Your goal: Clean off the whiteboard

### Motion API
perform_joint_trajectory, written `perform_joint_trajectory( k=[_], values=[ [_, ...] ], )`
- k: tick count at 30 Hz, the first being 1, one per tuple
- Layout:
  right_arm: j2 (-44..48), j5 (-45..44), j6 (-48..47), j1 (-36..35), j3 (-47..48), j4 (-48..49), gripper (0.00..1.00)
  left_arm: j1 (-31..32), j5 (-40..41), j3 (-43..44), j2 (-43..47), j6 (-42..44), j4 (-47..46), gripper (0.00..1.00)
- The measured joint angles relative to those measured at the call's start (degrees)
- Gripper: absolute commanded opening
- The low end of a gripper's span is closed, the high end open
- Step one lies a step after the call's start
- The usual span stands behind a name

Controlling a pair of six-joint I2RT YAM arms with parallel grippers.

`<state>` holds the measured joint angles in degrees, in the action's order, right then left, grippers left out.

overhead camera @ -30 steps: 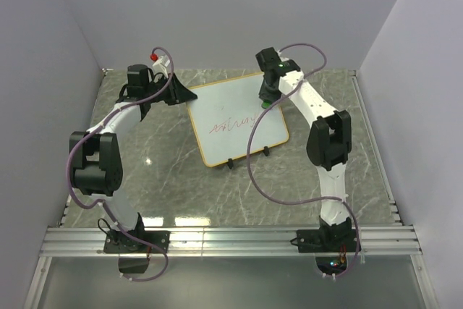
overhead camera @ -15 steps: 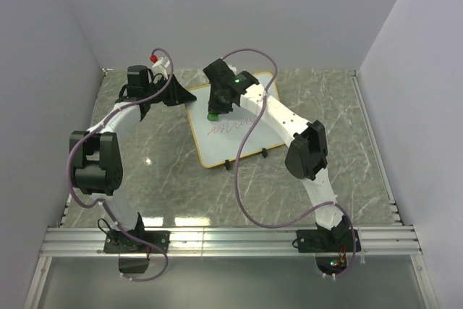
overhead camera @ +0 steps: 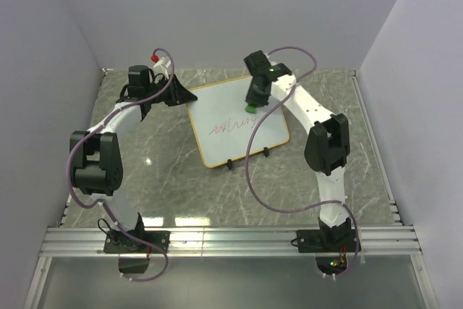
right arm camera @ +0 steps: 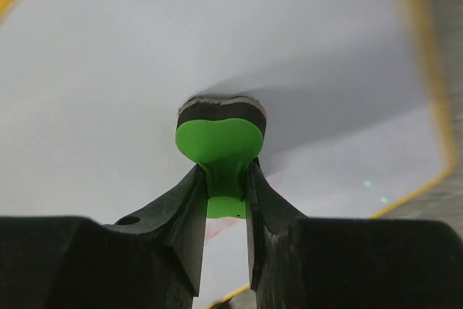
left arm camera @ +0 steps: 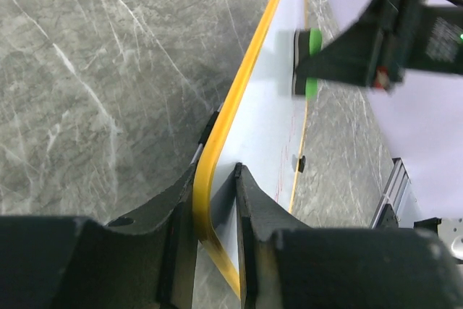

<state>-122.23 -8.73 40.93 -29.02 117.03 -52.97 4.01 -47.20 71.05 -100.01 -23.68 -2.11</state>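
Observation:
The whiteboard (overhead camera: 239,132), white with a tan-orange rim and two black feet, is held tilted up over the marble table with a red scribble (overhead camera: 230,127) across its middle. My left gripper (overhead camera: 182,95) is shut on its rim at the far left corner; the left wrist view shows the rim (left arm camera: 217,142) pinched between the fingers. My right gripper (overhead camera: 252,103) is shut on the green eraser (overhead camera: 250,108) and presses it on the board's far part, just above the scribble. In the right wrist view the eraser (right arm camera: 220,139) sits pad-down on the white surface (right arm camera: 108,70).
Grey walls stand close on the left, back and right. A metal rail (overhead camera: 231,240) runs along the near edge by both arm bases. Purple cables loop over both arms above the table.
My right gripper swept the eraser left across the board's top, then back right toward the middle. The red scribble still shows. The left gripper has not moved.

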Motion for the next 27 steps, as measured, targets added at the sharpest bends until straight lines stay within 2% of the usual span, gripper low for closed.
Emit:
perform_joint_trajectory(
  k=[6, 10, 17, 23, 27],
  values=[
    [0.13, -6.99, -1.01, 7.98, -5.20, -1.29, 0.00, 0.59, -0.31, 0.00, 0.46, -0.04, -0.26, 0.00],
    [0.02, -8.66, -1.38, 8.63, -5.77, -1.53, 0.00, 0.87, -0.55, 0.00, 0.92, 0.02, -0.35, 0.00],
    [0.07, -10.64, -1.73, 5.44, -5.51, -1.81, 0.00, 0.83, -0.50, 0.00, 0.94, 0.02, -0.20, 0.00],
    [0.28, -10.88, -2.27, -1.40, -2.80, -2.56, 0.00, 0.74, -0.22, 0.00, 0.94, 0.04, -0.02, 0.00],
    [0.28, -7.78, -1.97, -6.01, 0.22, -1.68, 0.00, 0.66, -0.02, 0.00, 0.94, 0.07, 0.24, 0.00]
  ],
)
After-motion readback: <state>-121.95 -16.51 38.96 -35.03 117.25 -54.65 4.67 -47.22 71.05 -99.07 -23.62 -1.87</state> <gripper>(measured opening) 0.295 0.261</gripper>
